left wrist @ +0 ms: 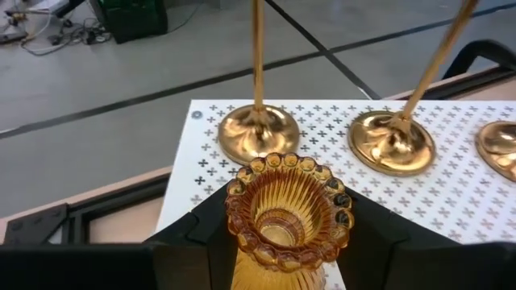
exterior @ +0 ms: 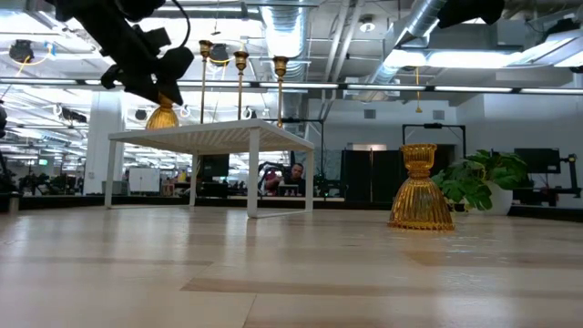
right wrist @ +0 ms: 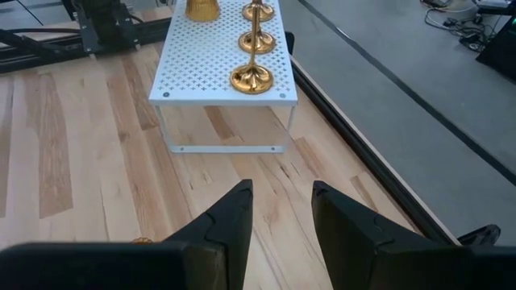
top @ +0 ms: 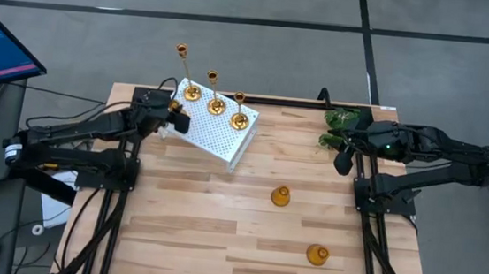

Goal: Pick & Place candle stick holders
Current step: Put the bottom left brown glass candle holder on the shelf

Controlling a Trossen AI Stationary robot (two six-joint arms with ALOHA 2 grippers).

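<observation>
Mostly I see the left gripper (left wrist: 286, 242) clamped around a bell-shaped holder (left wrist: 288, 211), its base hidden; the right gripper (right wrist: 280, 211) hangs open, empty.

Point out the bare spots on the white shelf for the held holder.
Free: the near strip of the white shelf, beside the left gripper holding the short holder. Crowded: the far edge, with three tall holders.

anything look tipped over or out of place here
Nothing stands out. Three tall holders stand upright on the white rack, two short ones sit upright on the table, and the left gripper holds a third.
</observation>
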